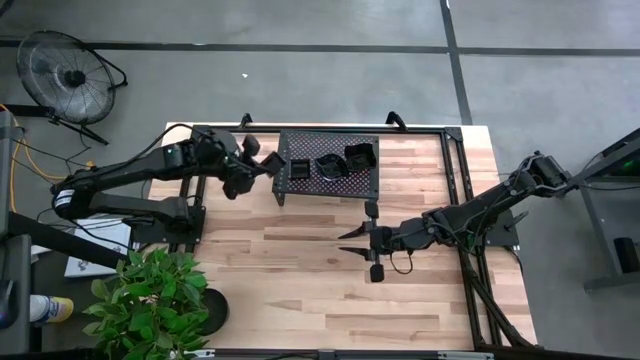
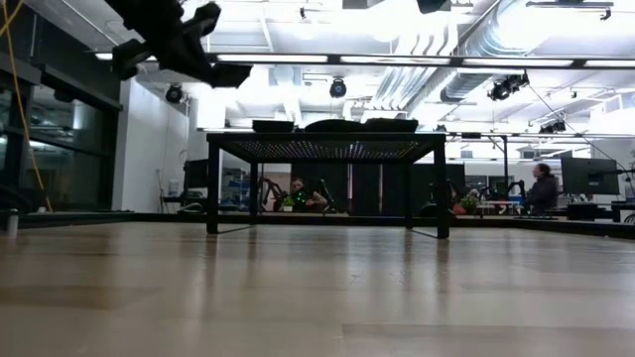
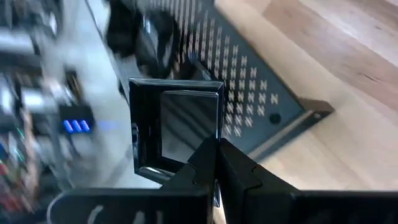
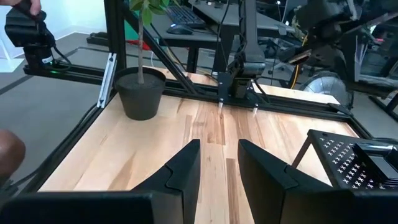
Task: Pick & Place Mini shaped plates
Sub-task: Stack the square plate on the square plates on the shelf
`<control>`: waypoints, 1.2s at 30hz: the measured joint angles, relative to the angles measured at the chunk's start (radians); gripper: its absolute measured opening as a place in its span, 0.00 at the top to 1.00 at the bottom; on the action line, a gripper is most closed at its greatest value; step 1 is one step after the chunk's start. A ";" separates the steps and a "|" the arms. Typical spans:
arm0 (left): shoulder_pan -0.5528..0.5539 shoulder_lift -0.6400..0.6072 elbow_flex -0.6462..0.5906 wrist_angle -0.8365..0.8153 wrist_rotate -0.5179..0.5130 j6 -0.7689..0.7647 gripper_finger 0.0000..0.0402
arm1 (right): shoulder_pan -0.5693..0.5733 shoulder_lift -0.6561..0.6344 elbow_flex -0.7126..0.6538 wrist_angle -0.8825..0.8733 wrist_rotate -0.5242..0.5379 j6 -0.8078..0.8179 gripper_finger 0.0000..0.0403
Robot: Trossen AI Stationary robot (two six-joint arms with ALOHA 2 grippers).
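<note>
1. Left gripper [image 1: 268, 160] clamped on a square plate [image 3: 177, 127], held in the air beside the rack [image 1: 300, 180]: risks slipping from the thin-edge grip.
2. Risks striking the rack rim or plates already on the rack [image 1: 330, 167].
3. Right gripper [image 1: 352, 242] parted, empty, well clear of the rack.

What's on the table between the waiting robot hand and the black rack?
Nothing: in the high view, only bare wooden table lies between the right end effector and the rack.
</note>
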 joint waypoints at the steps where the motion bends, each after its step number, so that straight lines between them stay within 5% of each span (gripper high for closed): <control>1: 0.000 0.000 0.000 0.015 0.022 0.041 0.99 | 0.000 0.000 0.000 0.000 0.000 0.000 0.74; 11: 0.000 0.098 0.000 0.159 0.177 0.342 0.99 | 0.000 0.000 0.000 0.000 0.001 0.000 0.74; 23: 0.001 0.221 0.002 0.310 0.151 0.446 0.99 | 0.000 0.000 0.000 -0.003 0.001 0.000 0.74; 36: 0.055 0.347 0.159 0.147 0.142 0.531 0.99 | 0.000 0.000 0.000 -0.011 0.001 0.012 0.74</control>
